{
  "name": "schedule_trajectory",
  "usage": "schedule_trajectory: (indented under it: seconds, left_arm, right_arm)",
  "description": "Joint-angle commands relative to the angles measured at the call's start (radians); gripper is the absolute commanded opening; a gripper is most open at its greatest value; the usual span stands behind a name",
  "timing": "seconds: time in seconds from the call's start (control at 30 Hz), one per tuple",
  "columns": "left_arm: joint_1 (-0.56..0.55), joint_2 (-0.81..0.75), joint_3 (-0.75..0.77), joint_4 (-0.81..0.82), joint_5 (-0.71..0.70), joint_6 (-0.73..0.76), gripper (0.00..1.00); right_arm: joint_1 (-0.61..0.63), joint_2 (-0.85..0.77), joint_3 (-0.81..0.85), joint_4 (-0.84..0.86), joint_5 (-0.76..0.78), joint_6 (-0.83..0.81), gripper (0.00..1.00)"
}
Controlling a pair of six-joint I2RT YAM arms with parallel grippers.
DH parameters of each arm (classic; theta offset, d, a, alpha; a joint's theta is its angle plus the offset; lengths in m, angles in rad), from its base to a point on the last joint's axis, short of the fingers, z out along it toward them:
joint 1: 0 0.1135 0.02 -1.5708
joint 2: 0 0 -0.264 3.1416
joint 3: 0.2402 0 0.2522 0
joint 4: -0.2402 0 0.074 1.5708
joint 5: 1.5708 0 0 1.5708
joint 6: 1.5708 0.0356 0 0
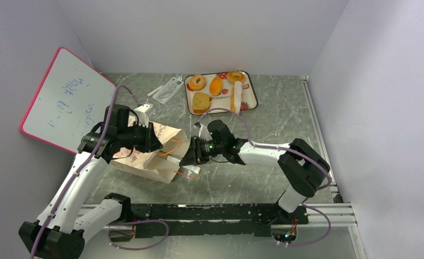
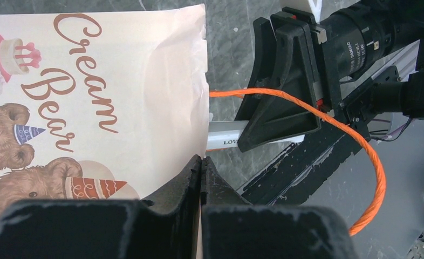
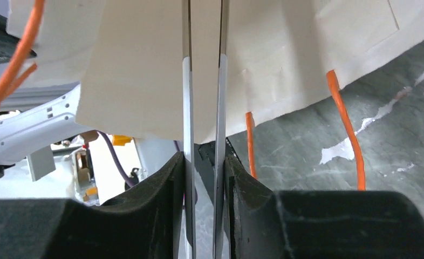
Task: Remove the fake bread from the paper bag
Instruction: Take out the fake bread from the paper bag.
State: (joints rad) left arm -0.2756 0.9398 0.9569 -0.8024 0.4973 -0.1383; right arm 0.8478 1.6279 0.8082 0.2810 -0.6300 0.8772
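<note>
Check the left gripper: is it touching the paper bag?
Touching. The left wrist view shows the left gripper shut, with the edge of the paper bag running down into the seam where its tips meet.

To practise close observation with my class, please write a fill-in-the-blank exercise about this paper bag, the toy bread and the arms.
1. The paper bag bears the words Cream ___.
2. Its loop handle is coloured ___.
3. The fake bread in view lies on a ___ beyond the bag.
4. The left gripper is ___ on the bag's edge.

Missing words: Bear; orange; tray; shut.
</note>
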Motion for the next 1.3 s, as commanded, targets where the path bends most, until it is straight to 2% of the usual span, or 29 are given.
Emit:
schedule_trajectory:
  seconds: [0.0, 0.27, 0.43, 0.87, 1.27]
  left_arm:
    - [0.007, -0.005, 0.025, 0.008, 0.017, -0.004, 0.07]
    - [0.007, 0.005, 0.037, 0.000, 0.025, 0.009, 0.07]
    - [0.007, 0.010, 0.030, 0.009, 0.035, 0.011, 0.07]
    - [0.007, 0.044, 0.044, 0.000, 0.066, 0.036, 0.07]
    - [0.007, 0.059, 0.048, 0.002, 0.100, 0.042, 0.07]
  right_arm:
    - [-0.004, 0.020, 0.045, 0.048, -0.038, 0.033, 0.32]
    - [-0.003, 0.003, 0.072, -0.060, 0.069, -0.012, 0.33]
    - [-0.004, 0.013, 0.082, -0.070, 0.108, -0.017, 0.33]
    - [-0.006, 0.031, 0.058, 0.065, 0.200, 0.060, 0.36]
    - [-0.015, 0.101, 0.040, 0.211, 0.158, 0.130, 0.40]
